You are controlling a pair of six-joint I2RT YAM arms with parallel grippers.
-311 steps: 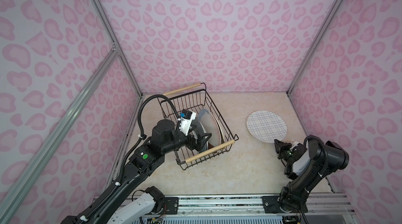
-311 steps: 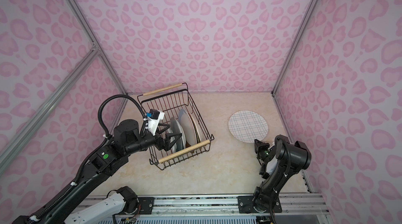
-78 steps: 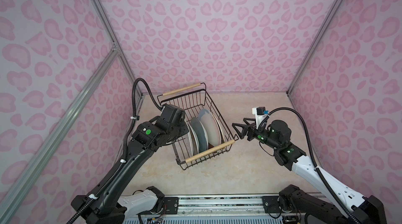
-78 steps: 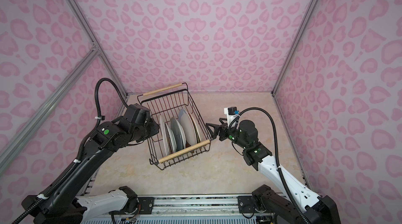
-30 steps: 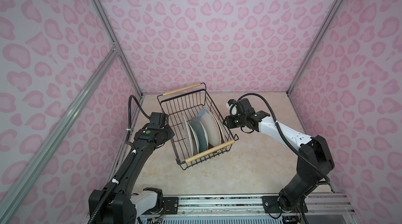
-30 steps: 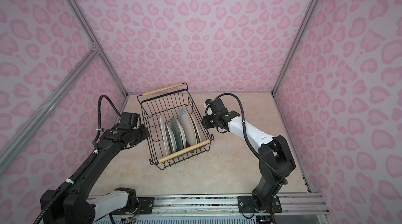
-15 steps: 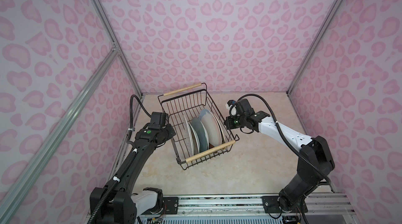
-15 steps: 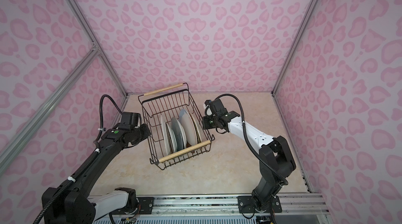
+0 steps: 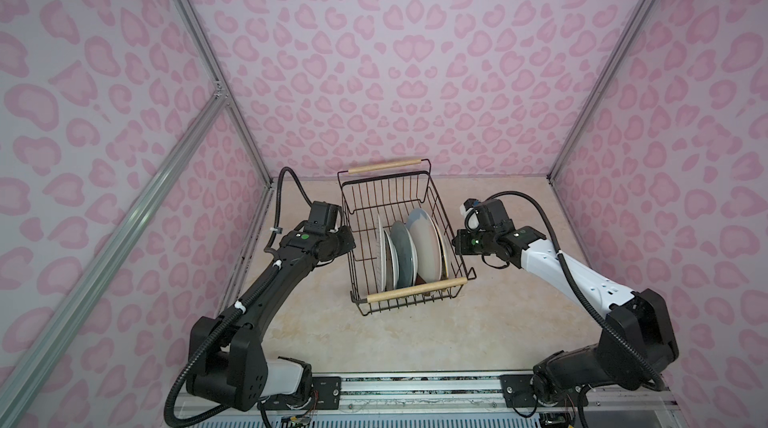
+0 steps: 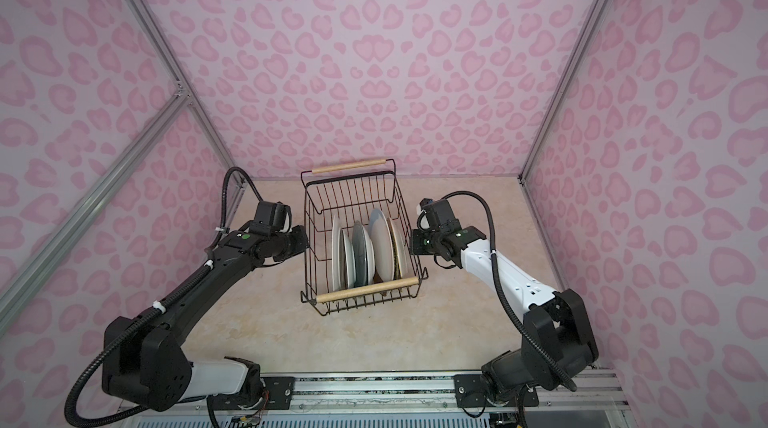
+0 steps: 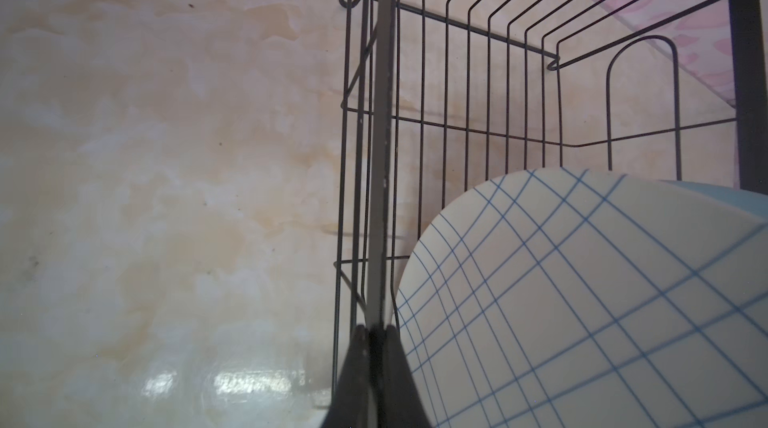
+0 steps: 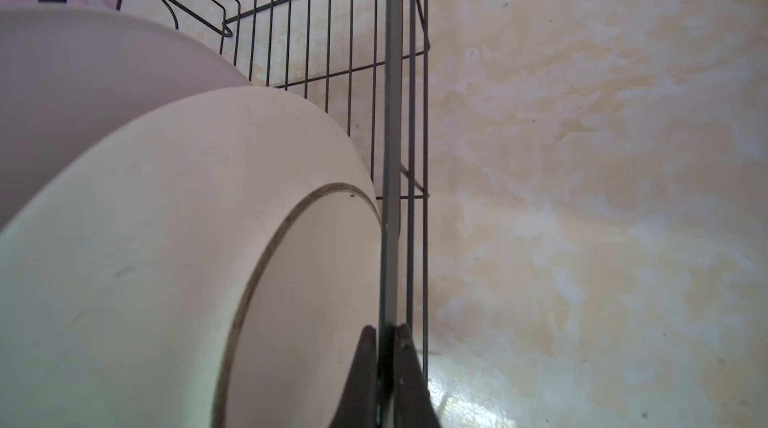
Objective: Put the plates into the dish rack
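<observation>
Plates (image 9: 409, 245) stand on edge in a row in the near half of the dish rack (image 9: 384, 184), which sits on the beige table (image 9: 415, 347). The rack's far wooden handle (image 9: 384, 166) lies close to the pink-patterned back wall (image 9: 395, 72). In both top views the left gripper (image 9: 350, 238) meets the rack's left long rim and the right gripper (image 9: 456, 243) meets its right long rim. The wire sides stand between each gripper and the plates (image 10: 374, 247).

In the left wrist view, the left gripper (image 11: 376, 330) has its fingers (image 11: 355, 363) pressed together on the rack's top rim bar, pinching it. Just inside the wires leans a grid-lined plate (image 11: 582, 301), with a pale blue plate (image 11: 731, 197) edging out behind it.

In the right wrist view, the right gripper (image 12: 386, 330) pinches the opposite rim bar the same way. The underside of a white plate (image 12: 166, 247) sits nearly against that bar, and another pale plate (image 12: 83, 64) stands behind it.
</observation>
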